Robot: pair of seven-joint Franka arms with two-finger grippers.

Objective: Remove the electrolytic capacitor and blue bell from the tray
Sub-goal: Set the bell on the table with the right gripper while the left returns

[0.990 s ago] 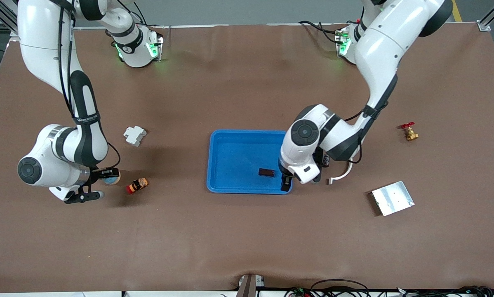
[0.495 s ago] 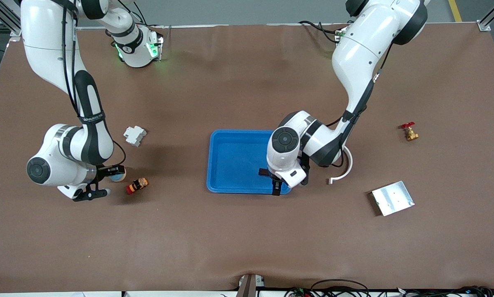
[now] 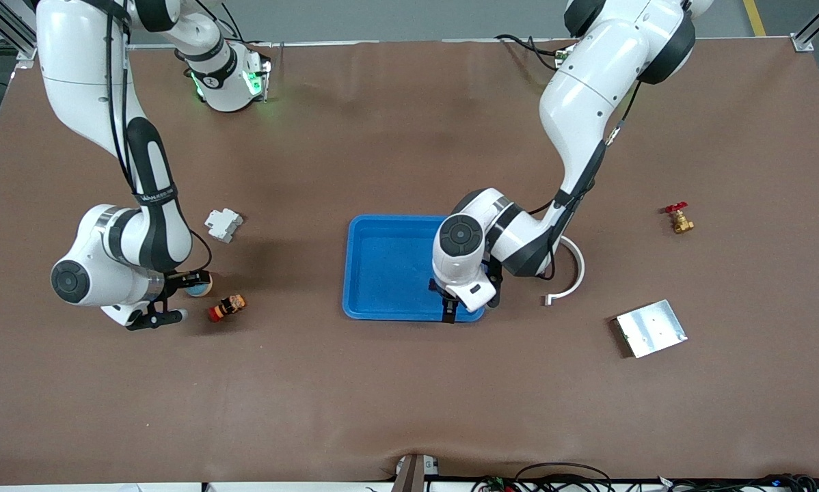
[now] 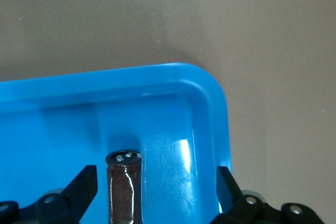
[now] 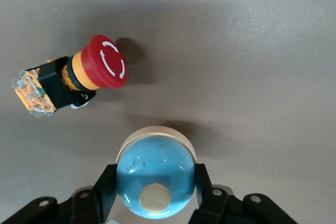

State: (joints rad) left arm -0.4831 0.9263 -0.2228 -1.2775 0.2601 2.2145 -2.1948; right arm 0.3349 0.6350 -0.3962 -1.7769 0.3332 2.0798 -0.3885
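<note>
The capacitor (image 4: 124, 187), a dark brown cylinder, lies in the blue tray (image 4: 157, 69) close to the corner nearest the front camera at the left arm's end. My left gripper (image 4: 156, 182) hangs over it, open, one finger on each side and neither touching it. In the front view the left hand (image 3: 459, 273) covers the capacitor. The bell (image 5: 156, 169), a blue dome on a cream base, sits between the fingers of my right gripper (image 5: 155, 177), which is shut on it. In the front view the bell (image 3: 198, 285) is low over the table at the right arm's end.
A red emergency-stop button (image 3: 226, 307) lies on the table right beside the bell. Farther from the front camera sits a white breaker (image 3: 223, 224). Toward the left arm's end are a white curved piece (image 3: 571, 246), a metal plate (image 3: 651, 328) and a brass valve (image 3: 678, 219).
The left hand has slid across the tray's corner toward the right arm's end and now covers the capacitor. The right gripper has carried the bell a little toward the tray.
</note>
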